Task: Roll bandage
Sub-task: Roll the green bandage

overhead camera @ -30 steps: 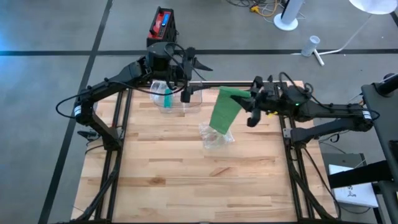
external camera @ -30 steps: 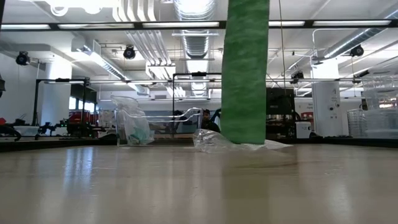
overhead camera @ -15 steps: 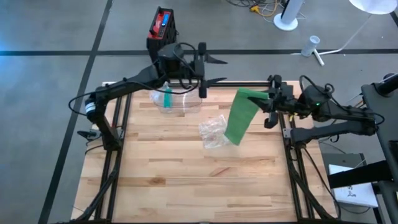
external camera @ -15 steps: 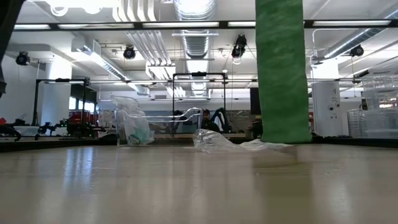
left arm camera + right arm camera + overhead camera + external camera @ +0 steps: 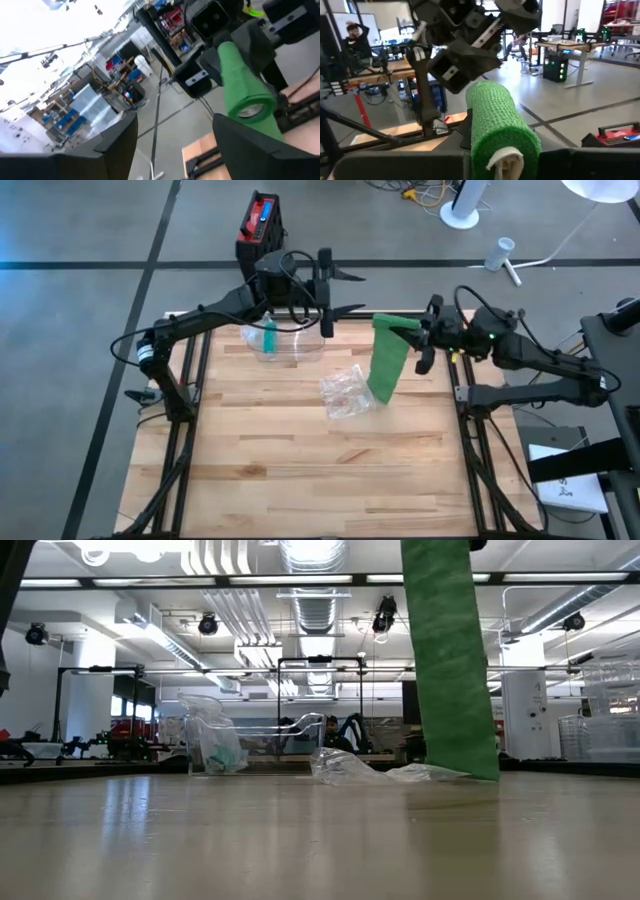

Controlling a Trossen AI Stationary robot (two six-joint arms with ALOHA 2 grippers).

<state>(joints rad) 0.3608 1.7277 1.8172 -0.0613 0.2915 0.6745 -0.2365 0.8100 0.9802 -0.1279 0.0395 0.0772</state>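
My right gripper (image 5: 410,332) is high over the table's far right and is shut on a green bandage roll (image 5: 500,125). An unrolled green strip (image 5: 386,370) hangs down from the roll. Its lower end (image 5: 470,768) is close to the tabletop; whether it touches, I cannot tell. My left gripper (image 5: 342,292) is open, raised over the far edge and pointing level toward the roll (image 5: 244,87). A gap lies between it and the roll. My right gripper pinches the roll's curved wall (image 5: 479,150) between its two fingers, level, from the table's right side. The roll lies along the fingers, with its white core end (image 5: 504,161) toward the wrist. It is lifted clear, and the strip hangs slack below it.
A crumpled clear wrapper (image 5: 348,392) lies on the wood beside the hanging strip. A clear container (image 5: 282,340) holding a teal item stands at the far left-centre. The near half of the wooden tabletop (image 5: 300,470) is bare. A red-and-black case (image 5: 262,225) sits on the floor beyond.
My right gripper has carried the roll toward the table's right edge, and the hanging strip has swung along with it and now slants. My left gripper has moved toward the right and stayed nearly level.
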